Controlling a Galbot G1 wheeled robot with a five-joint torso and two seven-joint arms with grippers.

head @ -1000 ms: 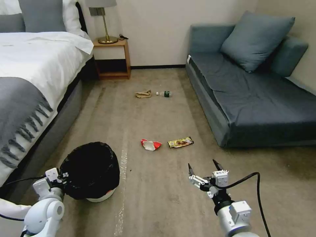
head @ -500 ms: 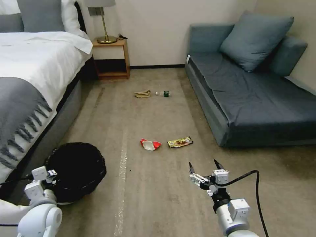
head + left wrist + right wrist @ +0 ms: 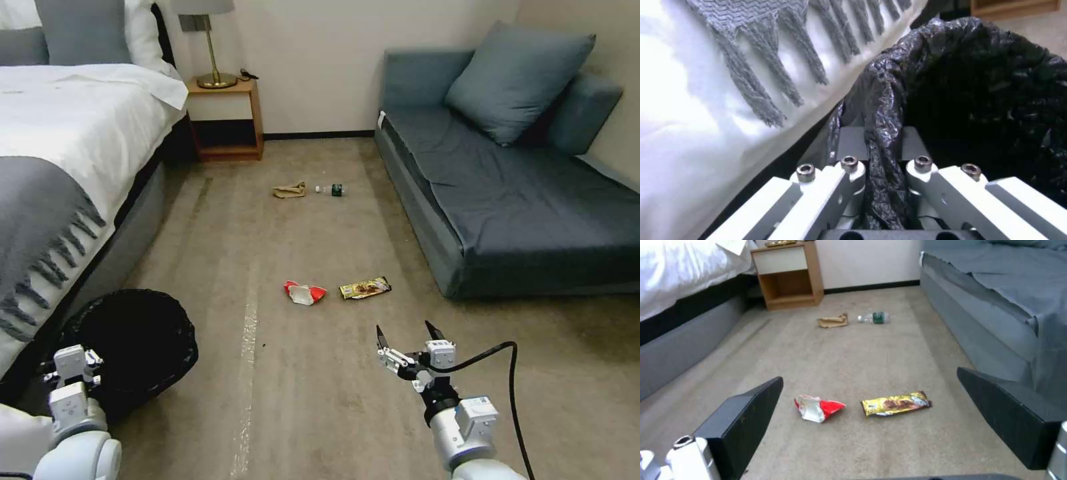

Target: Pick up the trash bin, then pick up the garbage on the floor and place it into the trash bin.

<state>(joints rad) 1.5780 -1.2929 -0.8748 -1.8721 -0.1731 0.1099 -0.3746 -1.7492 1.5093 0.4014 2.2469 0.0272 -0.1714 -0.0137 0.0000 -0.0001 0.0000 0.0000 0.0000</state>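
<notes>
clamping the bag-lined rim of the trash bin [image 3: 130,343], the left gripper [image 3: 73,373] sits low at the robot's left, just beside the bed [image 3: 60,153]; in the left wrist view its fingers [image 3: 849,186] are pressed together on a fold of the crinkly black liner [image 3: 882,160], with the bin's dark opening beyond and the grey fringed blanket [image 3: 786,53] hanging alongside

the right gripper [image 3: 405,333] hangs over bare carpet at the robot's right, fingers [image 3: 746,413] spread wide with nothing between them

the garbage lies on the floor in two pairs. the nearer pair is ahead of the right gripper: a crumpled red-and-white wrapper [image 3: 305,293] and, just beside it toward the sofa [image 3: 507,193], a gold-brown snack wrapper [image 3: 365,288], the two apart from each other. in the right wrist view both sit framed between the spread fingers. the farther pair lies well beyond, toward the wooden nightstand [image 3: 225,120]: a crumpled brown paper bag [image 3: 289,191] and a small clear bottle [image 3: 332,190] with a green label lying on its side, close together but not touching
</notes>
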